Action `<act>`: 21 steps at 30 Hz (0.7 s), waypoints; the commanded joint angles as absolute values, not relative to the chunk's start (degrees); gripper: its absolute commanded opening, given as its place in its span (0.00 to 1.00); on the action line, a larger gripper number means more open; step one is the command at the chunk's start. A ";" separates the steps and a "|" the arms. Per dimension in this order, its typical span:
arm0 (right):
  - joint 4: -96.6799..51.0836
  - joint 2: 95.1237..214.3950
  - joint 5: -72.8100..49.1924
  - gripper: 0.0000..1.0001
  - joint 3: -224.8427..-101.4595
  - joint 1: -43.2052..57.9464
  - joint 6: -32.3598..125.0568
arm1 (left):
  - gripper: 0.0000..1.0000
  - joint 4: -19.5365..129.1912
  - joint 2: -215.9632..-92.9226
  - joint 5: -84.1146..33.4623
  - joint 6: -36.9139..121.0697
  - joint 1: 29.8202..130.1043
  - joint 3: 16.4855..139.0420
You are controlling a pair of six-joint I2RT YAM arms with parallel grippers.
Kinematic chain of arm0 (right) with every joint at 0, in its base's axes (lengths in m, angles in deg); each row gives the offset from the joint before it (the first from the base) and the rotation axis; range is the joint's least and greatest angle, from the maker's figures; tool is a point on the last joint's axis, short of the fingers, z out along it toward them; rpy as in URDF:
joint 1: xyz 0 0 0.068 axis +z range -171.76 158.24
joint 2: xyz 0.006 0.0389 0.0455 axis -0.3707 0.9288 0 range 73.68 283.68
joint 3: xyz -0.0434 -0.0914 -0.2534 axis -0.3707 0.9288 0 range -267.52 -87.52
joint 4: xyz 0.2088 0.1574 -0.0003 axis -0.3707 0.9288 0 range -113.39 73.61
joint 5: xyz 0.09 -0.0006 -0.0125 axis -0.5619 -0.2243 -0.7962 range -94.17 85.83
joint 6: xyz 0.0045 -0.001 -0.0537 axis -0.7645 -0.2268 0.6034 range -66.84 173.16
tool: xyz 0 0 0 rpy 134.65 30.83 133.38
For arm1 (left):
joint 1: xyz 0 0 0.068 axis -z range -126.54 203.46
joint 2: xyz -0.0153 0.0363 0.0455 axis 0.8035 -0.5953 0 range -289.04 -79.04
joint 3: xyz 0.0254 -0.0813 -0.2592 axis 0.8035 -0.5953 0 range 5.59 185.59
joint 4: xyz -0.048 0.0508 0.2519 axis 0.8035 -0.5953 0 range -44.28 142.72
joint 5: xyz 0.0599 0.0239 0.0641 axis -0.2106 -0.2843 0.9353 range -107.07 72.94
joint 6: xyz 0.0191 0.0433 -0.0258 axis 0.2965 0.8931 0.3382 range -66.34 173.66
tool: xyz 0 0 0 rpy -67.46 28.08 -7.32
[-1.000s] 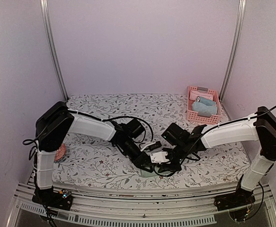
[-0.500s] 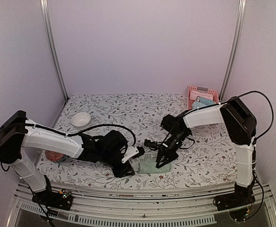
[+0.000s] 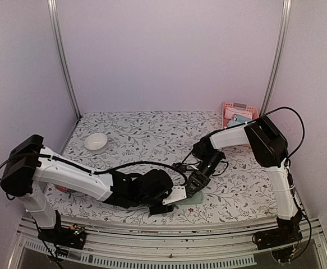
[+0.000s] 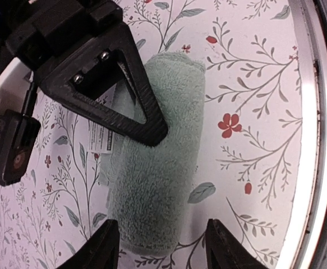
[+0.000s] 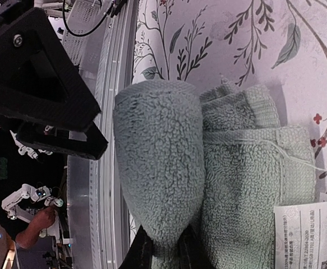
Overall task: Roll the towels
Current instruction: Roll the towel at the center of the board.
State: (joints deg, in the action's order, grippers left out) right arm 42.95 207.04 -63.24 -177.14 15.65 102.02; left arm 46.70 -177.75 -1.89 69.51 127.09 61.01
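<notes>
Lying in pink basket (image 3: 226,115), blue towel (image 3: 239,119), white bowl (image 3: 96,141) well apart

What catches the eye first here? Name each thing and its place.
A partly rolled sage-green towel lies at the near edge of the table, the right gripper pinching its rolled end and the left gripper open astride it. A pink basket sits in the far right corner.
</notes>
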 commanded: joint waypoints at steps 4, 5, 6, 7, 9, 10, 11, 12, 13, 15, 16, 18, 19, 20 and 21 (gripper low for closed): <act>42.83 212.99 -51.27 0.08 -175.82 15.95 101.42 | 0.55 47.15 -184.94 1.11 79.34 128.51 66.84; 42.94 213.13 -51.35 0.08 -175.93 15.97 101.42 | 0.55 46.64 -185.82 1.43 79.74 128.52 67.38; 42.96 213.12 -51.40 0.08 -176.01 15.95 101.42 | 0.55 46.32 -186.88 1.95 80.07 128.52 67.69; 42.82 213.09 -51.45 0.08 -176.02 15.95 101.42 | 0.55 46.29 -187.60 2.49 80.33 128.48 67.85; 42.91 213.16 -51.54 0.08 -176.02 15.95 101.37 | 0.55 46.31 -188.81 3.78 80.61 128.46 68.06; 42.96 213.19 -51.52 0.08 -176.02 15.90 101.33 | 0.54 46.23 -189.40 4.17 80.76 128.51 68.22; 42.94 213.31 -51.54 0.09 -176.02 15.98 101.40 | 0.54 46.22 -189.79 4.54 80.81 128.49 68.33; 42.96 213.41 -51.66 0.09 -176.09 15.97 101.41 | 0.53 46.24 -190.30 4.71 80.86 128.48 68.49; 43.06 213.48 -51.89 0.09 -176.15 15.95 101.41 | 0.52 46.16 -190.80 4.81 80.94 128.52 68.61; 43.39 213.24 -52.46 0.11 -176.31 15.95 101.78 | 0.49 45.65 -192.19 4.82 80.99 128.45 69.03; 43.40 212.58 -52.81 0.13 -176.25 15.92 101.88 | 0.47 45.24 -193.32 4.75 80.95 128.51 69.25; 43.56 210.04 -53.43 0.22 -175.97 15.79 102.23 | 0.43 44.37 -194.05 4.17 80.59 128.47 69.73; 44.06 207.97 -53.47 0.26 -175.98 15.61 102.56 | 0.40 43.93 -194.22 3.69 80.41 128.41 69.82; 44.47 205.76 -53.29 0.30 -176.13 15.30 102.92 | 0.38 43.45 -194.26 3.16 80.03 128.43 69.97; 44.84 203.80 -52.97 0.33 -176.37 14.62 102.98 | 0.36 42.83 -194.38 2.17 79.56 128.43 70.06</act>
State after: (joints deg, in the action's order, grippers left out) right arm 45.47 207.50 -63.74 -177.82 15.41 101.54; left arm 46.88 -191.70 4.93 80.36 127.87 69.78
